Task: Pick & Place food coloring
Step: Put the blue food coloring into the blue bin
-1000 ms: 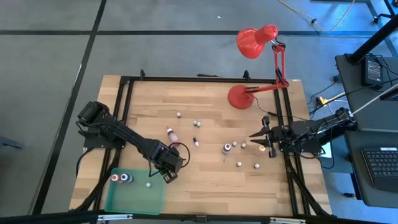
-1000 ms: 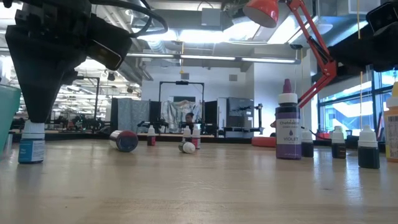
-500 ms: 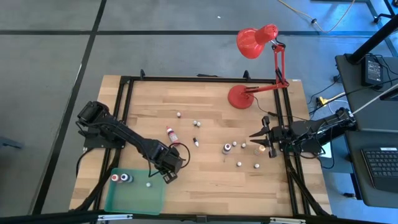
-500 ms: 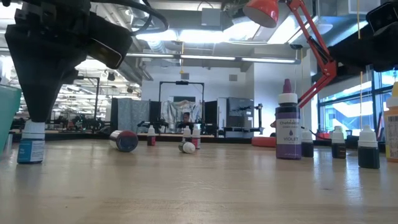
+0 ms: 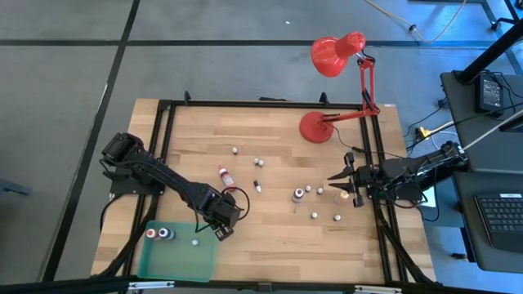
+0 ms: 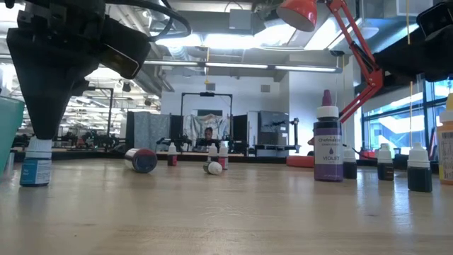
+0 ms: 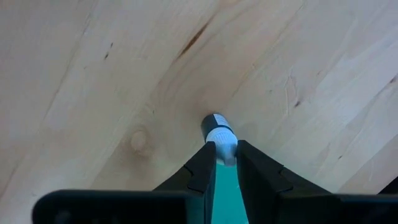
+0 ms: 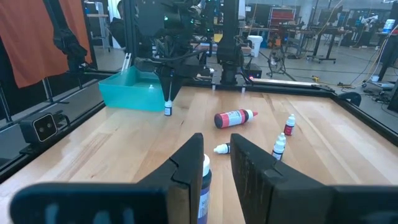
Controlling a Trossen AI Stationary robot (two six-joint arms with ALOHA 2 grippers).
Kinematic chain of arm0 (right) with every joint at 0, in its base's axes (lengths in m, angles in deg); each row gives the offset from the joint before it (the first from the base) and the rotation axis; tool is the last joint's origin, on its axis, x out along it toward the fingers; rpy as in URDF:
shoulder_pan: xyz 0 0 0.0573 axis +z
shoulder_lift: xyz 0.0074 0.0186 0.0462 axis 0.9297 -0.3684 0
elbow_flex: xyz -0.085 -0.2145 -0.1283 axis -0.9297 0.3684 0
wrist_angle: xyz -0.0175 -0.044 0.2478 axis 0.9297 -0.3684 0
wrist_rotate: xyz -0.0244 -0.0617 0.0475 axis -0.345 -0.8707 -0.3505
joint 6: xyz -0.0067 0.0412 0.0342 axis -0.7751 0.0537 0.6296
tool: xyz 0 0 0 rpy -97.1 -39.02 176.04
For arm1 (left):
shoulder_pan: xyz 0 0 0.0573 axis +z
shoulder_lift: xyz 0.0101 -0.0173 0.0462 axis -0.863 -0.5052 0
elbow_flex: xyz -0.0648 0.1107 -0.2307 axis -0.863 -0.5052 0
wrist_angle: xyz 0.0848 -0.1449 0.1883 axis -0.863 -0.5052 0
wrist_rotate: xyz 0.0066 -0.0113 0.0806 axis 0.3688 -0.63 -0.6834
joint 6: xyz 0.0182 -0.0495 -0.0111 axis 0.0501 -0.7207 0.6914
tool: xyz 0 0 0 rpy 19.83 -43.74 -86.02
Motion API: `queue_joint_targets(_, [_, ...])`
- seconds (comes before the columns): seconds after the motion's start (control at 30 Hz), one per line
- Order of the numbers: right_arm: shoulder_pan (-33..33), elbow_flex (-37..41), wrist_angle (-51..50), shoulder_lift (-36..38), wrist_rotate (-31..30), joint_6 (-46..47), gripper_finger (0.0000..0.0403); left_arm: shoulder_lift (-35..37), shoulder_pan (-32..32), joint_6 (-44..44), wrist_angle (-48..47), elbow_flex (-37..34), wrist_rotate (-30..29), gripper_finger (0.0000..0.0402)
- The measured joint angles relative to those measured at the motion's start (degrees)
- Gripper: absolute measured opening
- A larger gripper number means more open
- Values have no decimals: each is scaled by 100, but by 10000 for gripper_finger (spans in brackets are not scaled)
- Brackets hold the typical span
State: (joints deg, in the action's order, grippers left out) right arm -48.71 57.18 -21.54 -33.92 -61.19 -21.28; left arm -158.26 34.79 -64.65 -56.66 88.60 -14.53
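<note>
My left gripper point(image 5: 222, 231) points down beside the far right corner of the green tray point(image 5: 176, 257), shut on a tiny food coloring bottle point(image 6: 35, 168) with a white cap and a blue label. Two capped bottles point(image 5: 159, 233) and a whitish one point(image 5: 194, 242) sit in the tray. More small bottles stand or lie on the wood, among them a violet one point(image 6: 328, 145) standing and a red-labelled one point(image 5: 224, 175) on its side. My right gripper point(image 5: 337, 175) waits level at the table's right edge, its fingers nearly together and holding nothing. My left gripper pinches the bottle's white cap point(image 7: 224, 142) between its two fingertips, coming from above and pointing down. The bottle hangs upright below the fingers point(image 6: 39, 131). Its base point(image 6: 34, 183) is at the table top; whether it rests there or is just clear, I cannot tell.
A red desk lamp point(image 5: 320, 126) stands at the far right of the table. A black frame point(image 5: 163, 122) runs around the table's edges. Several small bottles are scattered in front of my right gripper point(image 5: 315, 214). Bare wood lies between the tray and those bottles.
</note>
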Motion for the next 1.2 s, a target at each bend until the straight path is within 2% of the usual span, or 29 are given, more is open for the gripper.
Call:
queue_joint_targets(0.37, [-1,-2,2,1,0,0,84,-11,0,-1,-8,-11,-23,74])
queue_joint_targets(0.9, [1,-1,-1,-1,0,0,84,-13,0,-1,-10,-15,-18,128])
queue_joint_targets(1.2, [-1,-2,1,-1,0,0,84,-13,-15,0,-7,-13,-60,132])
